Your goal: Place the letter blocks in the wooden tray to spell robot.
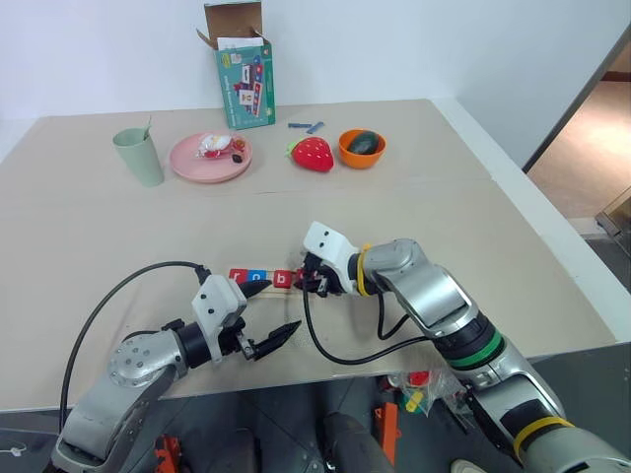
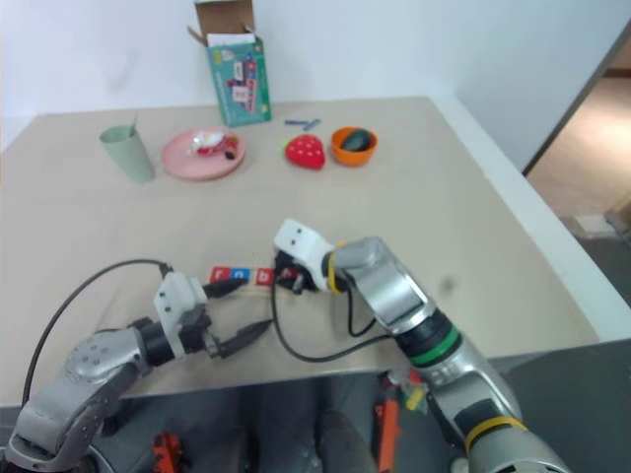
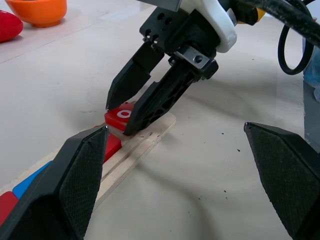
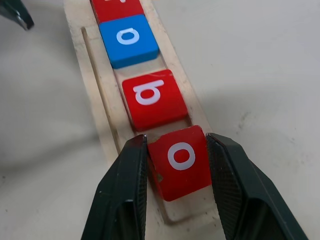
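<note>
At the wooden tray's end, right tool pinches red o block.

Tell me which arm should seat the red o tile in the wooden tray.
Right. Its claw is already shut on the red o tile, tilted over the wooden tray just past the b tile. The left claw hangs open, beside the tray, holding nothing.

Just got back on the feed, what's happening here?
The right gripper is shut on a red o tile, setting it into the tray as the fourth letter. A red tile, a blue o and a red b already sit in the groove. The left gripper hovers open beside the tray.
</note>
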You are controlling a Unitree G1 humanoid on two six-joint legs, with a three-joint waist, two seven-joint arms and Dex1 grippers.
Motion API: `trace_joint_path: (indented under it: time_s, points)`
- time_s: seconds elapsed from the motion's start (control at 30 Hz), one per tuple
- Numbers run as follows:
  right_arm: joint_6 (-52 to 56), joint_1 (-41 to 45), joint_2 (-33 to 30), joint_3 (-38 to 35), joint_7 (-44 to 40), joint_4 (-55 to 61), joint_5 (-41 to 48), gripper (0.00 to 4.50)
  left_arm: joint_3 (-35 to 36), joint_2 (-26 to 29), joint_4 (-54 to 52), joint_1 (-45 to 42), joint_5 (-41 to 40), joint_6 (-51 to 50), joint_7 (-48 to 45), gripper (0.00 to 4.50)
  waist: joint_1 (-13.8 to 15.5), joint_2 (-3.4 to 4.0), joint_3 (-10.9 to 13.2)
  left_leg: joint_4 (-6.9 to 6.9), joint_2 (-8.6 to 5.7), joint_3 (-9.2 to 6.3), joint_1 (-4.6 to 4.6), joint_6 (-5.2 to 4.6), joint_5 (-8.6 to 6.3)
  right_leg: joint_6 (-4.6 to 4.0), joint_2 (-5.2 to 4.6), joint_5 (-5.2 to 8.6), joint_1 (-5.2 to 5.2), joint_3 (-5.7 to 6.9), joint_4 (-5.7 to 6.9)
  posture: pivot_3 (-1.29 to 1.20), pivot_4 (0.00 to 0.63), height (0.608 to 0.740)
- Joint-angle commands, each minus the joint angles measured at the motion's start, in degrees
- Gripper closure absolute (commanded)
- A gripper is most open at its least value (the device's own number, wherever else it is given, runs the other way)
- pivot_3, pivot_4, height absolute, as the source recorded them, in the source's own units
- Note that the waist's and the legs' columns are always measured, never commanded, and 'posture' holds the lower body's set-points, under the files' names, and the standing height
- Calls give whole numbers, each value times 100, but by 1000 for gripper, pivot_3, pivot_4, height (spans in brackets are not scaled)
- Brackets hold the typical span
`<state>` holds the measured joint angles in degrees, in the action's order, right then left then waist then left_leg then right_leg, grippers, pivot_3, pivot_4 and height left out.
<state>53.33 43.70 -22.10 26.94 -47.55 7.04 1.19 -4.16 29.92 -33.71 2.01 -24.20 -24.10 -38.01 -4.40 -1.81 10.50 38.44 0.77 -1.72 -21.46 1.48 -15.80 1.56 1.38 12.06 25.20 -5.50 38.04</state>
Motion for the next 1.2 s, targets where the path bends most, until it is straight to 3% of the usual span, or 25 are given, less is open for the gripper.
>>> trace_joint_path:
  time_s: [0.03, 0.47, 0.53, 0.77, 1.0, 1.2]
  points:
    - [-90, 182, 59, 23, 20, 32, 28, 3306, 52, 9, -92, -39, -33, 62, -13, 0, 0, 0, 0, 0, 0, 0, 0, 0, 0, 0, 0, 0, 0, 0, 0, 0, 150, 740]
    - [-93, 212, 134, 63, 1, -116, 69, 3306, 31, -13, -80, -22, 18, 93, 18, 0, -1, 0, 0, 0, 0, 0, -1, 0, 0, 0, 0, 0, 0, 0, -1, 0, 150, 740]
    - [-68, 214, 151, 37, 2, -123, 99, 2305, 26, -13, -69, -32, 27, 96, 17, 0, -1, 0, 0, 0, 0, 0, -1, 0, 0, 0, 0, 0, 1, 0, -1, 0, 150, 740]
    - [68, 325, 223, -156, 44, -16, 241, 54, -7, -6, -29, -53, 73, 127, -28, 0, -2, 0, 0, -1, 0, 0, -2, 0, 0, 0, -1, 0, 2, 0, -1, 0, 150, 740]
    - [439, 515, 231, -724, 147, 233, 618, 54, 52, -1, -6, -58, 7, 165, -71, 0, -2, 0, 0, -1, -1, -1, -5, 0, 0, 0, -1, 0, 4, 0, -2, 0, 150, 740]
    - [146, 349, -178, -1328, 94, 200, 902, 54, 265, 108, -22, -101, -392, 22, -306, 0, -1, 0, 0, -2, -1, -2, -7, 0, 0, 1, -2, 2, 3, 4, -4, 0, 150, 740]
